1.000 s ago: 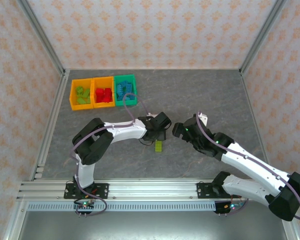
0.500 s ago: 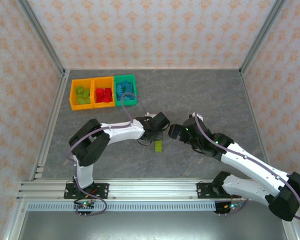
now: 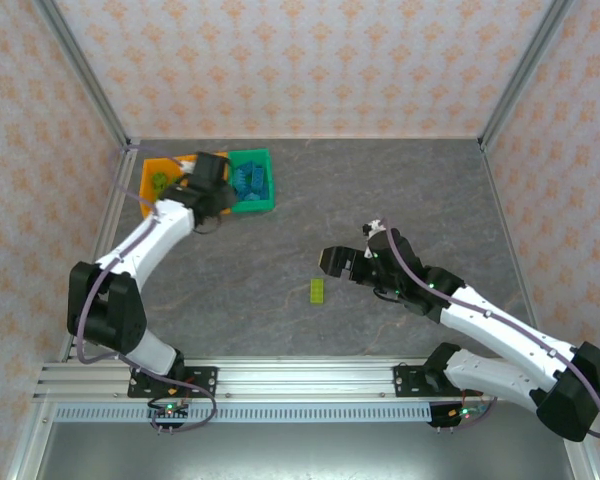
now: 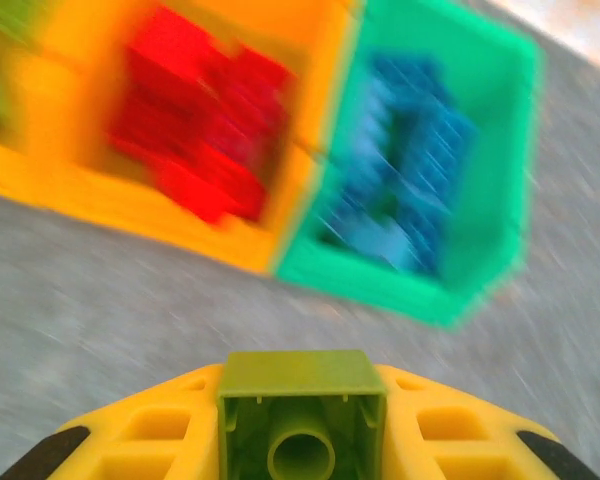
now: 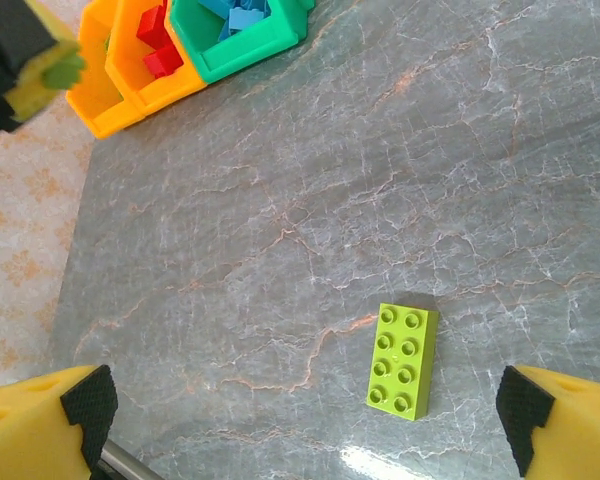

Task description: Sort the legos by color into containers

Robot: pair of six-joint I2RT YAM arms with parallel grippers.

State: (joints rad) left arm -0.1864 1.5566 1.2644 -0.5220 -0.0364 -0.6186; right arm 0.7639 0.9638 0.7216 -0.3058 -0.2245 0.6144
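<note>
The table looks like grey veined stone, smooth with a faint sheen, and the lime lego is glossy moulded plastic. The containers are smooth orange and green plastic, while the right pincer has matt yellow plastic fingers tipped with dull black pads

Grey marbled table. One lime green brick lies flat, studs up, near mid-table. Row of three joined bins, two orange and one green, sits at the far-left corner.
</note>
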